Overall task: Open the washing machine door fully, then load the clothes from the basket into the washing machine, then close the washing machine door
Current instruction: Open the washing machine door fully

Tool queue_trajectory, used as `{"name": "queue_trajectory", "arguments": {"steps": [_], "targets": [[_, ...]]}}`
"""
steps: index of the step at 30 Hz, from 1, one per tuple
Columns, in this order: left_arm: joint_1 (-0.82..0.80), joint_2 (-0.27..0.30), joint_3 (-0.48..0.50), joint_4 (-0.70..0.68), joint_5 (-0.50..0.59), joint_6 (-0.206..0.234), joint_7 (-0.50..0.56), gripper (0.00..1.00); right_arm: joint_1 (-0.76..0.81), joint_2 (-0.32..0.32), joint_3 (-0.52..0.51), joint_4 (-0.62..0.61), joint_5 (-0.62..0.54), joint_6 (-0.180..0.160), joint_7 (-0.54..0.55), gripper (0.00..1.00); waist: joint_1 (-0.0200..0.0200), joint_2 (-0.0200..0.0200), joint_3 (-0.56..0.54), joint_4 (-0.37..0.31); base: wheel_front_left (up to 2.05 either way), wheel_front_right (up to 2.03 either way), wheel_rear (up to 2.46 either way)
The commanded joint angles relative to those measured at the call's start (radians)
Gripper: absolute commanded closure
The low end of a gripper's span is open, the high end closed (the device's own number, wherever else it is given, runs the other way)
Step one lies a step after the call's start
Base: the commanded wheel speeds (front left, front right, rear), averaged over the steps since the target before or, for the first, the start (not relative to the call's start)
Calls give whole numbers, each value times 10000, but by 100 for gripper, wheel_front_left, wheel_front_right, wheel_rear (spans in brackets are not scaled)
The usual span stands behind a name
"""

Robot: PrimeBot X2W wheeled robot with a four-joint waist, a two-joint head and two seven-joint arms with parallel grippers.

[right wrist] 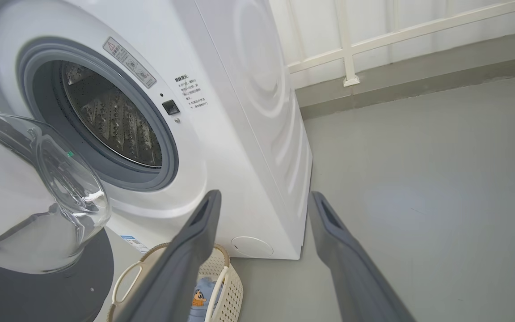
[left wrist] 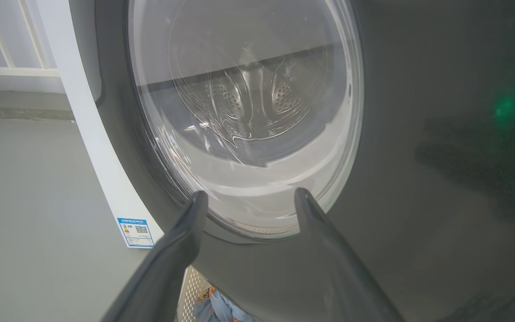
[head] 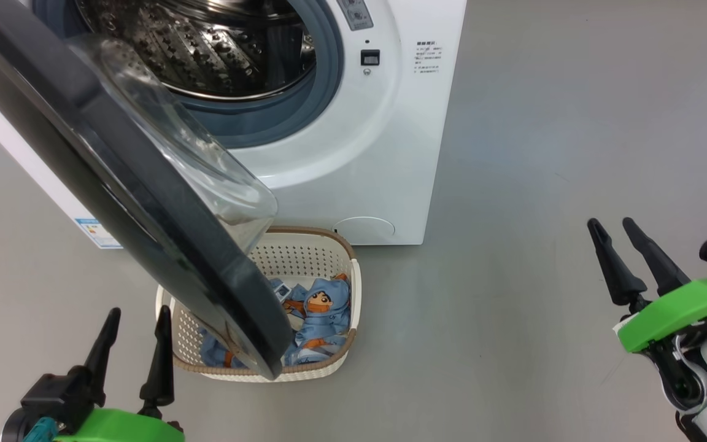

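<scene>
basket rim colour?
Brown, woven-look, on the cream basket; head view shows it best.

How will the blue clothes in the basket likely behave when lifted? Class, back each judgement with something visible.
The clothes lie crumpled in the basket, so they probably hang limp when lifted. They look thin and small, so likely light. Heaped together, one may drag another up.

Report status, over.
Open, empty: left gripper, right gripper. Opened door overhangs basket. All clothes in basket, partly under door.
</scene>
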Motion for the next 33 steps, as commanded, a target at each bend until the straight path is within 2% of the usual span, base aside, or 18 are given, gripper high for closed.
{"name": "queue_trajectory", "arguments": {"steps": [1,7,12,22,33], "targets": [[-103,178,369,-248,40,-14,-63,0,411,5,-206,-262,-420,16,-119,0,0,-1,-6,9,0,0,0],[-113,197,366,-234,38,-14,-63,0,1112,736,-1808,-813,-2438,16,-121,0,0,-1,-44,58,0,0,0],[-118,196,375,-228,35,-14,-63,0,1611,1148,-2374,-990,-3490,16,-121,0,0,-1,-56,90,0,0,0],[-89,164,359,-138,6,-14,-63,0,2118,1388,-2305,-603,-4372,16,-121,0,0,-1,-56,129,0,0,0],[-112,110,449,-176,-24,-14,-63,0,2244,1524,-2561,-732,-4649,16,-122,0,0,-1,2,161,0,0,0]]}}
